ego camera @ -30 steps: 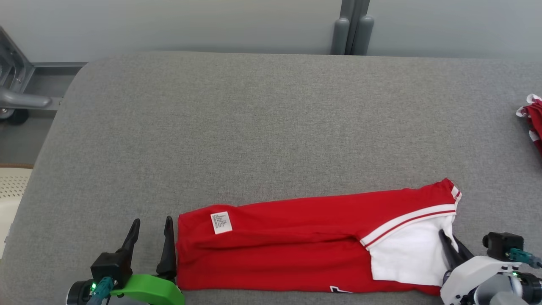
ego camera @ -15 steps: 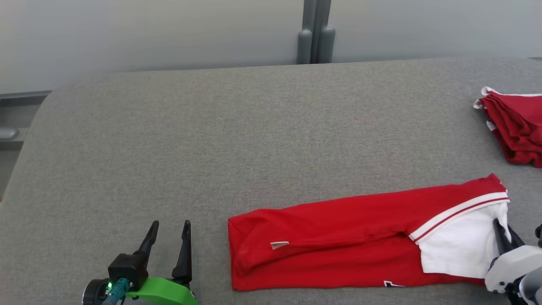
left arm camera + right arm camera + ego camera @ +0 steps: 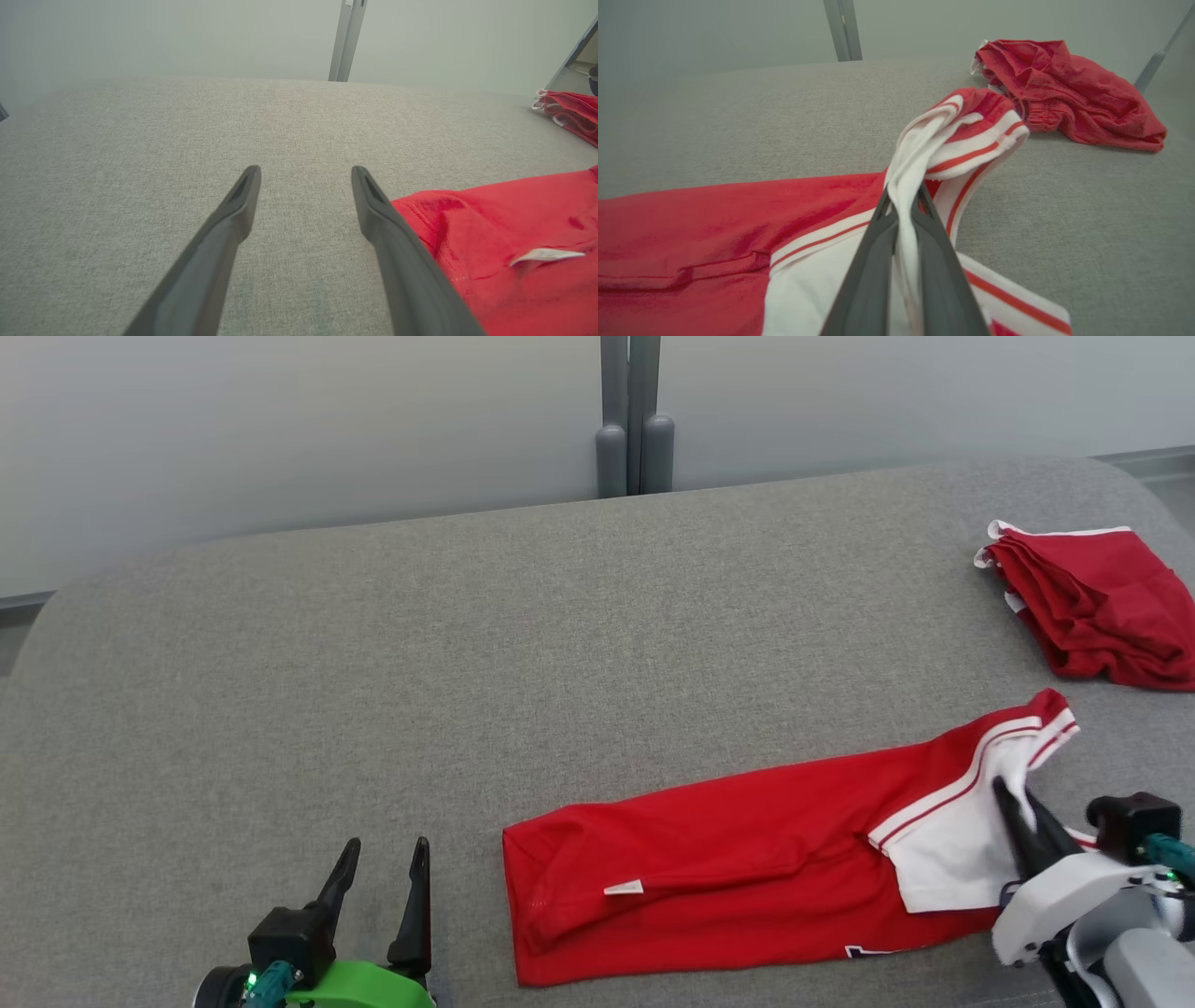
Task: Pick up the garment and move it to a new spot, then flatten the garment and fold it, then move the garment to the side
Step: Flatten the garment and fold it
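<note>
A red garment (image 3: 738, 859) with a white, red-striped end lies folded into a long band on the grey padded table (image 3: 467, 644), near its front edge. My right gripper (image 3: 1010, 800) is shut on the white end, and the right wrist view shows white cloth (image 3: 920, 154) pinched between the fingers and lifted off the table. My left gripper (image 3: 383, 851) stands open on bare table, just left of the garment's red end (image 3: 490, 233), apart from it. A small white label (image 3: 623, 888) shows on the red cloth.
A second red garment (image 3: 1092, 607) lies crumpled at the table's far right, and it appears behind the held cloth as a red heap (image 3: 1069, 98). A grey post (image 3: 635, 420) stands behind the table against the pale wall. Open grey cloth stretches across the left and middle.
The camera has turned right, bringing the second red garment into view. My right gripper has drawn the garment's white end up and rightward, bunching it. The left gripper is now apart from the garment's left end.
</note>
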You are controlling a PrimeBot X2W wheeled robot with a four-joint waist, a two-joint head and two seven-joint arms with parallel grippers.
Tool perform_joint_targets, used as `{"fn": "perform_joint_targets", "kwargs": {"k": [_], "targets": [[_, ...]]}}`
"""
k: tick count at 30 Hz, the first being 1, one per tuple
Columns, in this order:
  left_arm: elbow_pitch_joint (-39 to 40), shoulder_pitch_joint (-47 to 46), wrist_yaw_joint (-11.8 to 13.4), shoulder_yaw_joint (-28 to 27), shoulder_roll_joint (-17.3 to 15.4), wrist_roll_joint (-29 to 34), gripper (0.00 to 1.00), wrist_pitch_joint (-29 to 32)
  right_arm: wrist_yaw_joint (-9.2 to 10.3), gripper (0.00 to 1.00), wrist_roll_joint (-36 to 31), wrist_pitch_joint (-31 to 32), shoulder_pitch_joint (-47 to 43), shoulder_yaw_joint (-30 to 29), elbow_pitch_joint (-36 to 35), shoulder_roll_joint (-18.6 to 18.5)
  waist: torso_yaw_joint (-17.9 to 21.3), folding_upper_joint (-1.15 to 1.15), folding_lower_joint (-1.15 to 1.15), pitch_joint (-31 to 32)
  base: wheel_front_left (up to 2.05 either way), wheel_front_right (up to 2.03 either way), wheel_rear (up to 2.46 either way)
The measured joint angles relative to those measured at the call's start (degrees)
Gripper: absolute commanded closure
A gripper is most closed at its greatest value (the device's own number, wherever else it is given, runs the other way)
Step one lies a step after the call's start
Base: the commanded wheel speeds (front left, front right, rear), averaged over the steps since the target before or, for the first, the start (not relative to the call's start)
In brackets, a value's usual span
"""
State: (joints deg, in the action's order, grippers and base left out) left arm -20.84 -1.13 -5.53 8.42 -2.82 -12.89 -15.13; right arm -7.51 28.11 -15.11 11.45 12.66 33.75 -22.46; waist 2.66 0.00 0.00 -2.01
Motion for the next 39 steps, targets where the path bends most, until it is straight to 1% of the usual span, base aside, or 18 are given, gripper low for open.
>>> {"fn": "perform_joint_targets", "kwargs": {"k": [4, 6, 9, 14, 18, 21, 31, 32, 33, 34, 37, 39], "targets": [[-0.35, 0.68, -0.01, 0.0, 0.0, -0.1, 0.0, 0.0, 0.02, 1.0, 0.62, 0.69, -1.01, 7.21, -6.35, 0.21, -0.25, 0.0, 0.0, 0.7, 0.0, 0.0, 0.0], [-0.57, 0.83, -0.01, 0.29, -0.01, -0.22, 0.0, 0.0, 0.02, 1.0, 1.21, 1.99, -1.2, 11.43, -9.79, 0.47, -0.62, 0.0, 0.0, 0.95, 0.0, 0.0, 0.0], [-0.92, 1.02, -0.05, 0.96, 0.0, -0.67, 0.0, 0.0, 0.02, 1.0, 2.45, 3.88, -1.62, 16.28, -14.21, 1.25, -1.53, 0.0, 0.0, 1.18, 0.0, 0.0, 0.0], [-1.3, 1.16, 0.03, 2.05, 0.0, -1.21, 0.0, 0.0, 0.02, 1.0, 3.15, 6.69, -1.34, 22.32, -17.96, 2.53, -3.74, 0.0, 0.0, 1.38, 0.0, 0.0, 0.0], [-1.45, 1.25, 0.08, 2.65, 0.0, -1.49, 0.0, 0.0, 0.02, 1.0, 3.5, 7.68, -0.36, 25.72, -18.04, 3.98, -6.1, 0.0, 0.0, 1.42, 0.0, 0.0, 0.0], [-1.6, 1.56, 0.25, 2.76, -0.01, -1.7, 0.0, 0.0, 0.02, 1.0, 3.35, 7.99, 0.76, 27.53, -16.77, 5.71, -8.09, 0.0, 0.0, 1.42, 0.0, 0.0, 0.0], [-2.0, 1.93, 0.24, 2.89, -0.02, -2.03, 0.0, 0.01, 0.03, 1.0, 2.52, 6.37, 5.8, 29.71, -7.98, 9.49, -14.31, 0.0, 0.0, 0.88, 0.0, 0.0, 0.0], [-2.1, 1.96, 0.22, 2.87, -0.02, -2.04, 0.0, 0.0, 0.02, 0.96, 2.59, 6.45, 6.27, 30.21, -7.16, 9.9, -14.72, 0.0, 0.0, 0.77, 0.0, 0.0, 0.0], [-2.19, 1.99, 0.22, 2.88, -0.02, -2.12, 0.0, 0.01, 0.02, 0.73, 3.12, 6.45, 6.56, 30.27, -6.32, 10.53, -15.05, 0.0, 0.0, 0.64, 0.0, 0.0, 0.0], [-2.2, 2.01, 0.22, 2.9, -0.02, -2.21, 0.0, 0.0, 0.03, 0.0, 3.54, 6.45, 6.84, 30.33, -5.61, 11.04, -15.29, 0.0, 0.0, 0.48, 0.0, 0.0, 0.0], [-2.2, 2.03, 0.23, 2.93, -0.02, -2.26, 0.0, 0.01, 0.02, 0.0, 4.02, 5.32, 7.71, 30.54, -5.27, 11.93, -15.49, 0.0, 0.0, 0.13, 0.0, 0.0, 0.0], [-2.18, 2.02, 0.35, 2.92, -0.02, -2.63, 0.0, 0.0, 0.02, 0.0, 5.16, 3.78, 8.78, 30.87, -6.39, 12.48, -15.37, 0.0, 0.0, -0.12, 0.0, 0.0, 0.0]]}}
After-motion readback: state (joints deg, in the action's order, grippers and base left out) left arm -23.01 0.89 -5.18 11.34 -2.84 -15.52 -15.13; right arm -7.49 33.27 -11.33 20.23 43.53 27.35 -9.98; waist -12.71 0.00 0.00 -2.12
